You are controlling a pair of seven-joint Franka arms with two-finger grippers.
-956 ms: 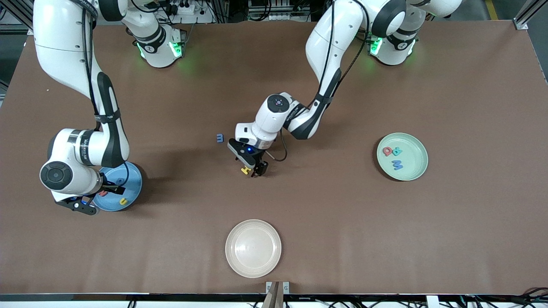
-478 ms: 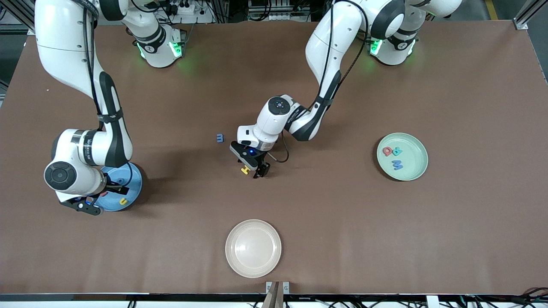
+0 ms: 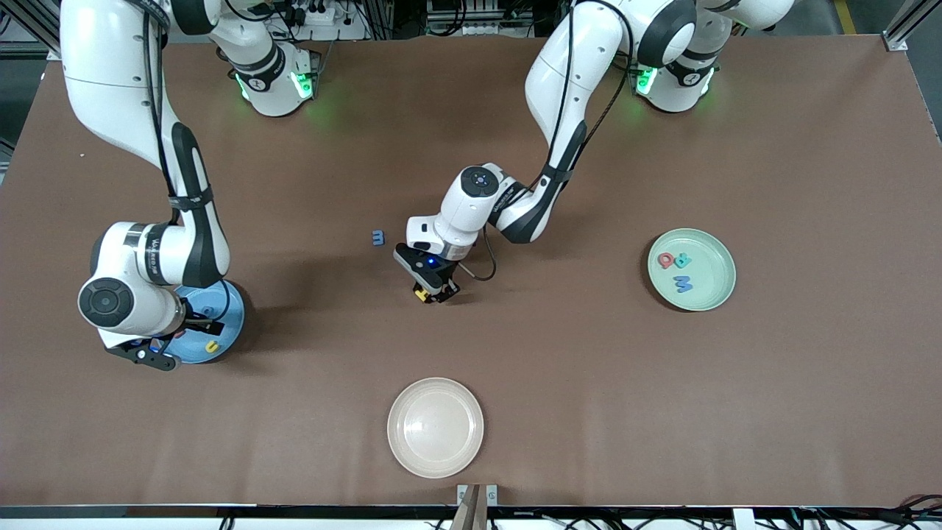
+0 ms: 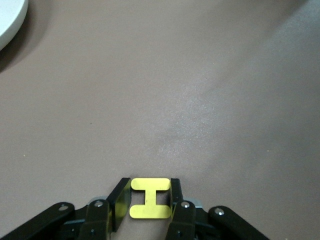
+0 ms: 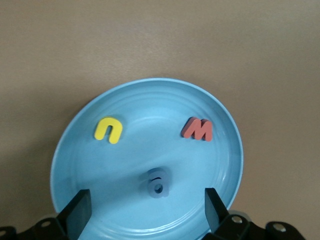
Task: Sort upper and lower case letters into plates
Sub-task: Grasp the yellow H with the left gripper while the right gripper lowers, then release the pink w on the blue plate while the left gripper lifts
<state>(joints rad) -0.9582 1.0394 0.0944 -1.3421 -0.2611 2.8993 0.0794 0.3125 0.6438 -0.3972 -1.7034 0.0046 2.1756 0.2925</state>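
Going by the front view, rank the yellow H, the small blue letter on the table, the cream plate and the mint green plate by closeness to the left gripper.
1. Yellow H: between the fingers of the left gripper.
2. Small blue letter: on the table, close to the left gripper.
3. Cream plate: nearest the front camera.
4. Mint green plate: toward the left arm's end.

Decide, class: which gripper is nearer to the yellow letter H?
Left. The left gripper is shut on the yellow letter H at mid-table; the right gripper hangs open over the sky blue plate.
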